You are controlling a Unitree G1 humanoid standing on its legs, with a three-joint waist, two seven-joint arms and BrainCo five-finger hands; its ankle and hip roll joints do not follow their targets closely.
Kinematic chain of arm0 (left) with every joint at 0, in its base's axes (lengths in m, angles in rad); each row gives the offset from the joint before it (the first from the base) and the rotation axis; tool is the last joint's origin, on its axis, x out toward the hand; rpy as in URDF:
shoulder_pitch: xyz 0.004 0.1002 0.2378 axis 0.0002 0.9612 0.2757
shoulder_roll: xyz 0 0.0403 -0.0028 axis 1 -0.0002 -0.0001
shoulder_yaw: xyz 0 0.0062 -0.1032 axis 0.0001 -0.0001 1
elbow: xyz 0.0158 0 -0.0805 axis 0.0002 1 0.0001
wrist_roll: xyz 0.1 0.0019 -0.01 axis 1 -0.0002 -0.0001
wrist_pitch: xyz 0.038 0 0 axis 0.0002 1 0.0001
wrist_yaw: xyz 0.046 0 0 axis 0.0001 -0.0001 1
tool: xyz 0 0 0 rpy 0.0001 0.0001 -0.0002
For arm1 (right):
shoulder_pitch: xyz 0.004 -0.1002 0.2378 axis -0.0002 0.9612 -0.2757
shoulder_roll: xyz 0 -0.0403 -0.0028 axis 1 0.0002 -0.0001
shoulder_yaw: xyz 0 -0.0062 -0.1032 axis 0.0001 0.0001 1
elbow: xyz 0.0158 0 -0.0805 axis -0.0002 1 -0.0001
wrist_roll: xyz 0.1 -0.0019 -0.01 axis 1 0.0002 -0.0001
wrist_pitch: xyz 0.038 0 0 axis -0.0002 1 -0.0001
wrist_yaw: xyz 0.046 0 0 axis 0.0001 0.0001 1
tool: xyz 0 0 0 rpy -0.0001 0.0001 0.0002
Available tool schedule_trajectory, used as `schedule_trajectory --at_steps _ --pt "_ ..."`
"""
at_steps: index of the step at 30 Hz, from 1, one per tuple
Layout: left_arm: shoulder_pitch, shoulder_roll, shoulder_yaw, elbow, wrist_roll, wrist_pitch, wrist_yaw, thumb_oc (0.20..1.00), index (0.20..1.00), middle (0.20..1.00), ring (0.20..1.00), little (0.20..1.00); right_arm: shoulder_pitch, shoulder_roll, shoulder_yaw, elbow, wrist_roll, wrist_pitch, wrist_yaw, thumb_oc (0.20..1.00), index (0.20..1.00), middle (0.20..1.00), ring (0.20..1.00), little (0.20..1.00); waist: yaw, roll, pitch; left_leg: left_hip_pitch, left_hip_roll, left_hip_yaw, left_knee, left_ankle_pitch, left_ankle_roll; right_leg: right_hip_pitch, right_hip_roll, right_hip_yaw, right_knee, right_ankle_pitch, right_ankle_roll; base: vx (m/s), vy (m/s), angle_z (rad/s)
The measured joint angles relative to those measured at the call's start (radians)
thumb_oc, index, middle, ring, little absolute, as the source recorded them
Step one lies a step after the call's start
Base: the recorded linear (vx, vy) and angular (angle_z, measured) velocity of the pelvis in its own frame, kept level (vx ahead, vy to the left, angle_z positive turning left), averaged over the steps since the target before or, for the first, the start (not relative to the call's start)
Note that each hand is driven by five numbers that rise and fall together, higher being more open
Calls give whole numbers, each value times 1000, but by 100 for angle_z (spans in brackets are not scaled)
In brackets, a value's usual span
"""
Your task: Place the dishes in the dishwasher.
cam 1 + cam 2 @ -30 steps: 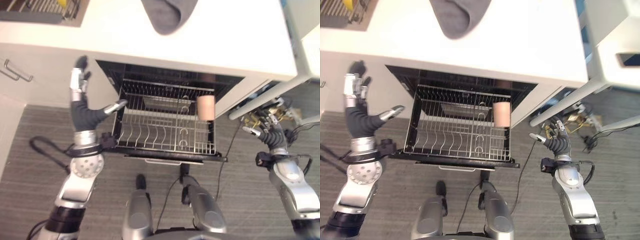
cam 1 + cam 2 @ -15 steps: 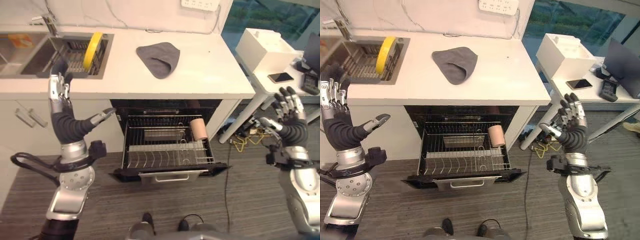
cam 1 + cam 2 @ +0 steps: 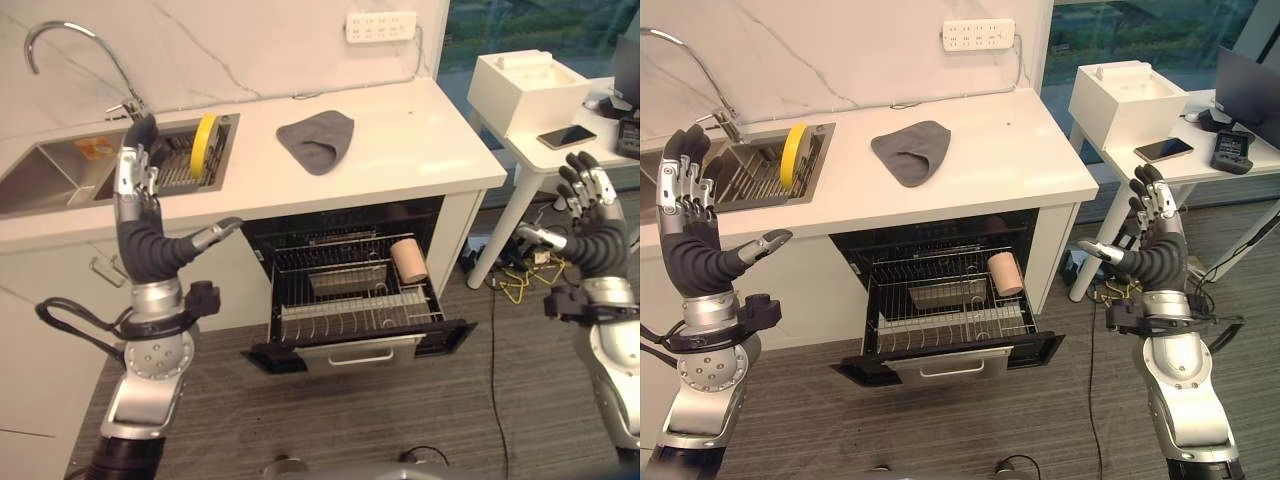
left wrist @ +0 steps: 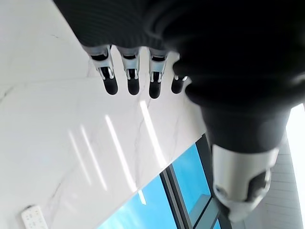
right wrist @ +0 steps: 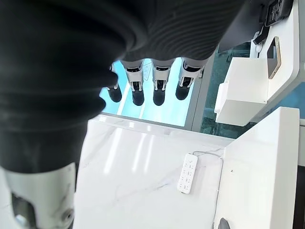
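A yellow plate [image 3: 204,143] stands on edge in the dish rack inside the sink [image 3: 60,182] at the counter's left. Below the counter the dishwasher [image 3: 355,290] is open with its wire rack [image 3: 950,305] pulled out; a beige cup [image 3: 408,260] lies on its side at the rack's right. My left hand [image 3: 137,190] is raised in front of the sink, fingers straight and thumb out, holding nothing. My right hand [image 3: 1153,235] is raised right of the dishwasher, open and empty.
A grey cloth [image 3: 317,139] lies on the white counter [image 3: 990,160]. A faucet [image 3: 70,50] arches over the sink. At the right a white side table [image 3: 1160,150] carries a white box [image 3: 1127,90] and a phone [image 3: 1163,149].
The camera has tilted up, bringing the wall, faucet and side table into view. Both hands stay raised and open; nothing was picked up.
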Motion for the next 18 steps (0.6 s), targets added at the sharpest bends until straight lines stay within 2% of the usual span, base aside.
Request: schedule_trajectory --at_steps 1,3,4,5,6,7,8,9,10,11,12,13,14,15,16,17,18 --pt "0 -1 -2 9 -12 0 3 1000 1000 1000 1000 1000 -3 -2 -21 0 0 0 1 1000 1000 1000 1000 1000 0 3 -1 2 31 24 -40 6 -8 0 -31 -3 -18 21 34 -92 668 9" --pt "1 -7 -11 20 -30 1 5 1000 1000 1000 1000 1000 -8 -24 -20 -1 0 0 1 1000 1000 1000 1000 1000 -3 32 -6 9 23 23 -64 22 15 0 -60 0 -27 29 74 -44 677 14" --pt "-7 -18 -25 49 -30 -8 16 1000 1000 1000 1000 1000 -12 -37 13 -2 2 9 -3 1000 1000 1000 1000 1000 -3 29 3 13 -67 27 -85 18 -59 -1 -153 5 -21 36 124 -24 738 28" --pt "-6 -10 -28 70 -32 -1 19 1000 1000 1000 1000 1000 -13 -27 51 -3 2 22 6 1000 1000 1000 1000 1000 2 -15 7 -3 -137 38 -81 9 -32 -35 -218 17 6 17 76 -13 842 24" --pt "-12 10 -9 72 -43 1 24 1000 1000 1000 1000 1000 -30 21 47 -2 35 24 19 1000 1000 1000 1000 1000 27 -79 27 -55 -195 58 23 -21 19 -68 -262 57 28 99 78 -3 876 22" --pt "-15 17 -5 73 -67 5 18 1000 1000 1000 1000 1000 -51 36 39 -15 69 25 20 1000 1000 1000 1000 1000 31 -63 46 -151 -203 58 204 -120 66 -74 -280 86 47 171 71 47 656 22" --pt "-32 22 -5 76 -75 12 1 1000 1000 1000 1000 1000 -45 50 37 -43 83 25 18 1000 1000 1000 1000 1000 30 -56 51 -184 -220 79 284 -178 80 -74 -306 76 55 213 43 54 558 37" --pt "-61 29 -10 86 -75 16 -23 1000 1000 1000 1000 1000 -40 72 44 -68 83 24 18 1000 1000 1000 1000 1000 35 -55 58 -197 -258 85 316 -207 118 -81 -350 64 69 290 30 38 505 42" --pt "-70 41 -10 91 -78 26 -46 1000 1000 1000 1000 1000 -19 81 44 -89 83 24 17 1000 1000 1000 1000 1000 41 -55 60 -187 -283 101 291 -203 145 -105 -377 33 99 369 11 29 537 31" --pt "-68 55 -9 89 -83 37 -59 1000 1000 1000 1000 1000 3 83 39 -102 85 24 15 1000 1000 1000 1000 1000 58 -65 60 -159 -315 110 240 -187 167 -129 -382 1 128 428 19 30 532 -4" --pt "-40 84 10 66 -106 46 -72 1000 1000 1000 1000 1000 7 101 42 -113 87 25 15 1000 1000 1000 1000 1000 84 -80 68 -125 -344 133 189 -142 199 -171 -403 -30 155 506 -49 42 533 -40" --pt "-2 106 41 49 -109 49 -80 1000 1000 1000 1000 1000 5 136 49 -118 87 24 15 1000 1000 1000 1000 1000 97 -100 75 -84 -357 156 145 -128 211 -189 -425 -59 189 511 -56 23 360 -59" --pt "20 94 54 56 -116 62 -85 1000 1000 1000 1000 1000 1 142 64 -104 86 27 11 1000 1000 1000 1000 1000 104 -87 80 -40 -360 165 92 -126 243 -181 -392 -104 218 477 -31 25 391 -24" --pt "19 76 52 55 -137 81 -88 1000 1000 1000 1000 1000 -2 123 82 -101 86 28 1 1000 1000 1000 1000 1000 98 -47 84 8 -331 134 4 -87 242 -166 -246 -83 321 182 81 36 309 1" --pt "13 79 51 49 -145 82 -92 1000 1000 1000 1000 1000 -5 106 81 -104 86 26 0 1000 1000 1000 1000 1000 90 -48 82 37 -340 133 -49 -61 240 -160 -176 -88 353 111 92 61 348 54" --pt "-19 26 21 50 -145 84 -92 1000 1000 1000 1000 1000 -6 52 69 -105 86 23 -10 1000 1000 1000 1000 1000 64 -50 78 57 -361 91 -93 -38 241 -159 1 -1 417 -77 74 62 213 72" --pt "-21 25 -4 46 -143 84 -98 1000 1000 1000 1000 1000 -3 39 67 -105 87 21 -6 1000 1000 1000 1000 1000 38 -51 74 63 -375 78 -109 -29 235 -162 76 24 408 -121 36 36 93 66"
